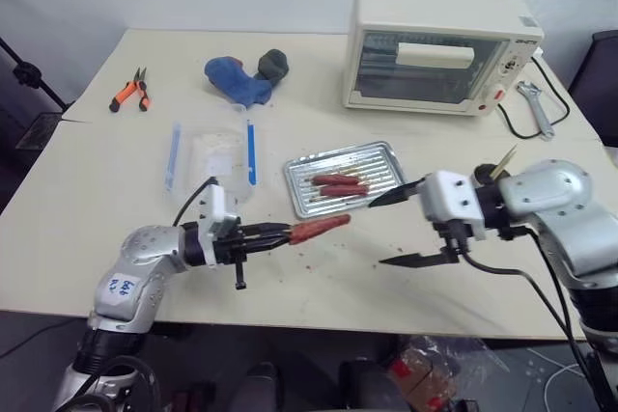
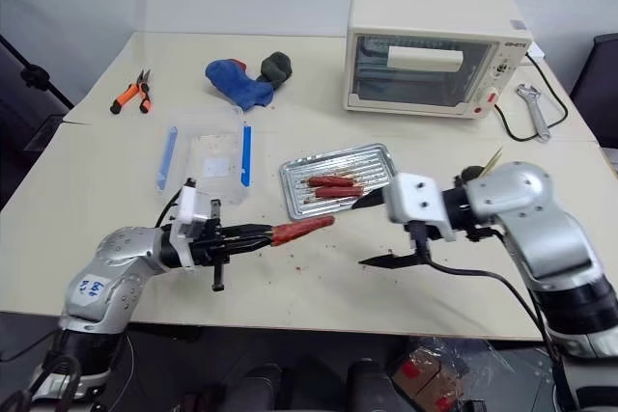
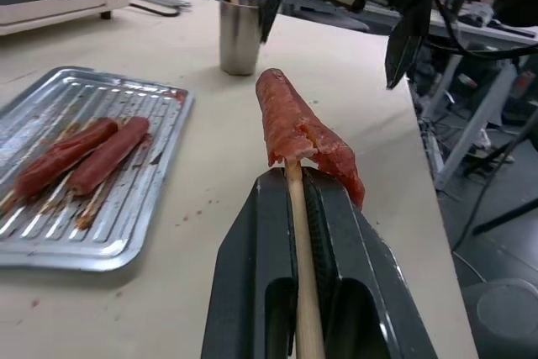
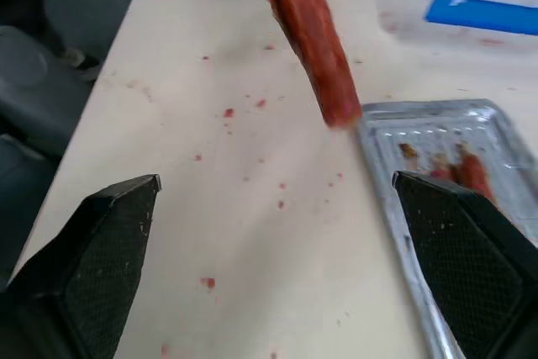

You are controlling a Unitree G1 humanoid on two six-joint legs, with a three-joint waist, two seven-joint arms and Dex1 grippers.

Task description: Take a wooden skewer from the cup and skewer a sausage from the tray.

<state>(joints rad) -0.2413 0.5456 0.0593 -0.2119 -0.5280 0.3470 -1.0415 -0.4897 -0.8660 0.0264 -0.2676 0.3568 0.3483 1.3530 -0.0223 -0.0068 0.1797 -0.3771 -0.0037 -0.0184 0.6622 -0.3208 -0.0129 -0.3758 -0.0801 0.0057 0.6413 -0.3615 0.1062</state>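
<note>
My left gripper (image 1: 278, 234) is shut on the wooden skewer (image 3: 303, 292), held level above the table. The red-brown sausage (image 1: 319, 229) is stuck on the skewer's tip, just in front of the near left corner of the silver tray (image 1: 386, 166). My right gripper (image 1: 379, 233) hangs open and empty a short way to the right of the sausage, with its fingers pointing toward it. The wrist view shows the sausage (image 4: 307, 35) beyond those spread fingertips. The cup (image 3: 239, 35) stands behind my right arm with sticks in it.
Two or three darker sausages (image 1: 338, 185) lie in the tray. A cream toaster oven (image 1: 435, 45) stands at the back right with a wrench (image 1: 534, 108) beside it. A clear plastic box (image 1: 212, 156), a blue cloth (image 1: 237, 79) and orange pliers (image 1: 130, 92) lie to the left.
</note>
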